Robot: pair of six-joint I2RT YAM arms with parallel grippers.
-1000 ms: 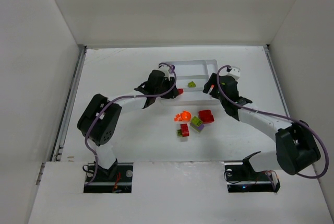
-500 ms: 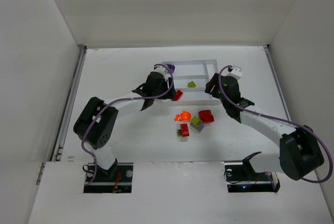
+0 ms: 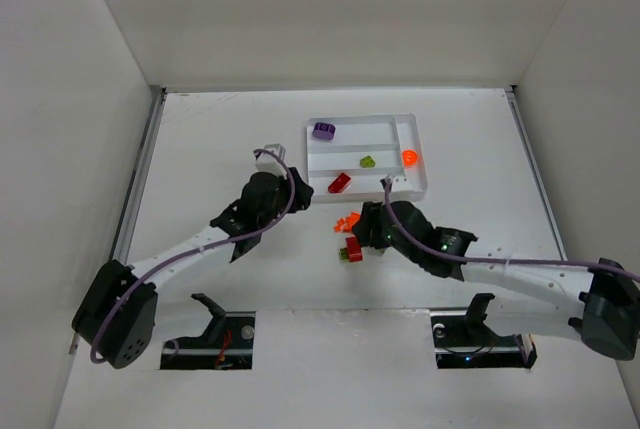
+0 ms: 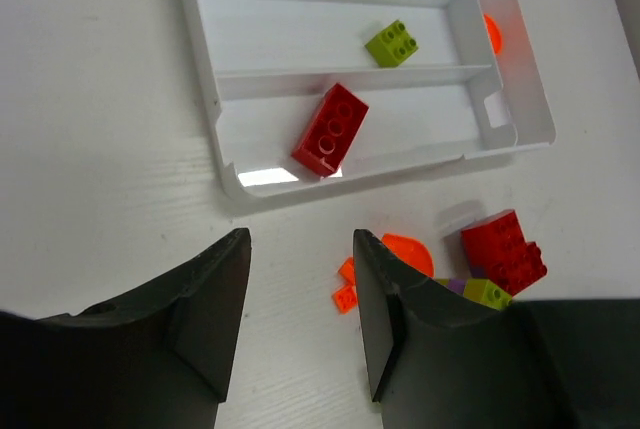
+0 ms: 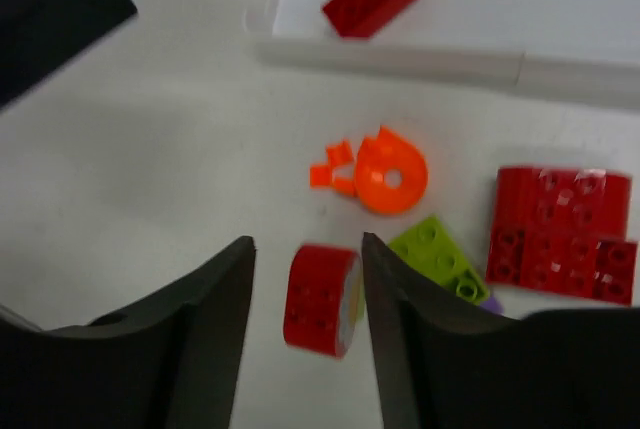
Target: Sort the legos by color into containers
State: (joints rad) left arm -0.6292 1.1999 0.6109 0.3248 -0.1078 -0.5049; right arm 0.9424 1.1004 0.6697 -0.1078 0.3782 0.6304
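White worktop below, right tool moves toward a small round red plastic brick, jaws half-open to pinch it; left tool half-open, empty.

Glossy white plastic sectioned tray throwing glare, smooth shiny red plastic brick inside, matt white tabletop.

I see a white tray on a white tabletop. Inside it I make out a purple brick, a lime green brick, a red brick and an orange round piece. Out on the tabletop I see an orange disc, a small red piece, a larger red block and a lime green piece.
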